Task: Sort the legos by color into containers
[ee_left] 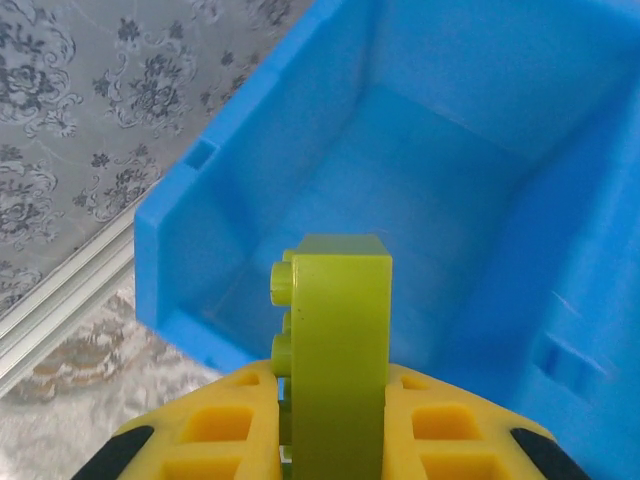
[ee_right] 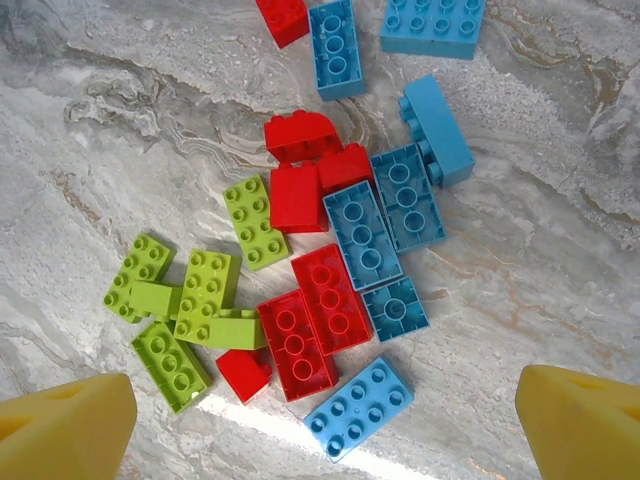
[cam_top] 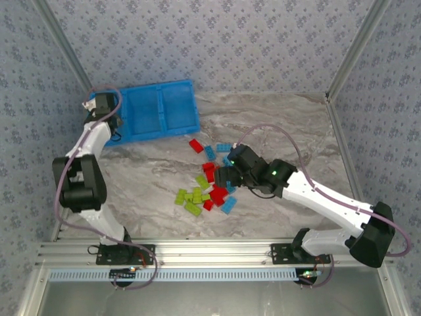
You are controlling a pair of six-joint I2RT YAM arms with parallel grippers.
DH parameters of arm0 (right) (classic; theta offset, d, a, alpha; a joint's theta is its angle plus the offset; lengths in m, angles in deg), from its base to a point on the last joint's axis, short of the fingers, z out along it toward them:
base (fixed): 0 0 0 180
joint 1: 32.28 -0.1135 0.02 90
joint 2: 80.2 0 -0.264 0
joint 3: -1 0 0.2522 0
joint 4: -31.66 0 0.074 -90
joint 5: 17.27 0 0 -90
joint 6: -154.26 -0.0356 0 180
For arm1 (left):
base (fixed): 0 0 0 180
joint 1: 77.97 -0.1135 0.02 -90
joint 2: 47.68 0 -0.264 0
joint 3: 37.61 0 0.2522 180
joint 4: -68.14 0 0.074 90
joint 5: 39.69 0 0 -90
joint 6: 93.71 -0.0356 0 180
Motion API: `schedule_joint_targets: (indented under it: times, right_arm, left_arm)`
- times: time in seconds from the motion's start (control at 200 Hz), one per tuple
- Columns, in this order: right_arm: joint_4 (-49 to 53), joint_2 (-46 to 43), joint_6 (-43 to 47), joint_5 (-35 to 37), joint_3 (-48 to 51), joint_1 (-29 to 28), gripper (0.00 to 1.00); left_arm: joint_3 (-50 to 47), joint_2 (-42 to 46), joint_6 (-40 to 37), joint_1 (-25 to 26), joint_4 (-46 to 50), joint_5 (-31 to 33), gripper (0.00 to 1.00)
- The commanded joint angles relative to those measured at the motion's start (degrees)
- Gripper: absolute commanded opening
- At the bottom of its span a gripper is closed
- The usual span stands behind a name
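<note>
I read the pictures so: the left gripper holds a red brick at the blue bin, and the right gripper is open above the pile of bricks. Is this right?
Not quite. The brick in the left gripper is lime green, not red; the left wrist view shows it. The rest stands: it is at the blue bin, and the right gripper is open above the pile.

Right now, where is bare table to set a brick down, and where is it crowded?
Bare marble lies right of the bin, behind the lego pile, and between the left arm and the pile's green bricks. Crowded: the pile itself, under the open right gripper. The left gripper holds a lime brick over the bin.
</note>
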Motion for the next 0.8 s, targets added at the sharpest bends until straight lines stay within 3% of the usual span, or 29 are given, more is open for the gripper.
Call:
schedule_joint_targets:
  times: [0.0,0.04,0.185,0.42,0.615,0.725,0.8]
  right_arm:
    - [2.2,-2.1,0.0,1.3,-1.4,-0.1,1.0]
    - [2.2,-2.5,-0.1,1.4,-0.9,-0.2,1.0]
    - [1.7,-3.2,-1.0,2.9,0.8,0.5,1.0]
    - [-1.7,-2.3,-1.5,2.9,2.3,5.6,1.0]
    - [-7.2,6.0,4.3,-3.5,0.3,11.6,1.0]
    - [-7.6,13.8,6.2,-3.6,-3.9,13.1,1.0]
    - [-8.4,19.4,7.9,-4.1,-6.4,13.8,0.94]
  left_arm:
    - [6.0,-4.1,-0.6,-2.6,3.5,-3.9,0.35]
    - [7.6,-5.4,-1.2,-3.1,4.4,-5.8,0.41]
    - [5.9,-2.6,-0.2,-2.9,3.2,-11.3,0.5]
    - [-7.6,18.2,3.0,1.8,0.1,-19.9,0.56]
    - [-21.4,38.8,-0.1,18.6,0.9,-20.9,0.56]
    - [-27.6,45.7,0.0,30.0,2.5,-20.2,0.55]
    - [-30.7,48.0,-0.6,37.5,3.8,-20.2,0.55]
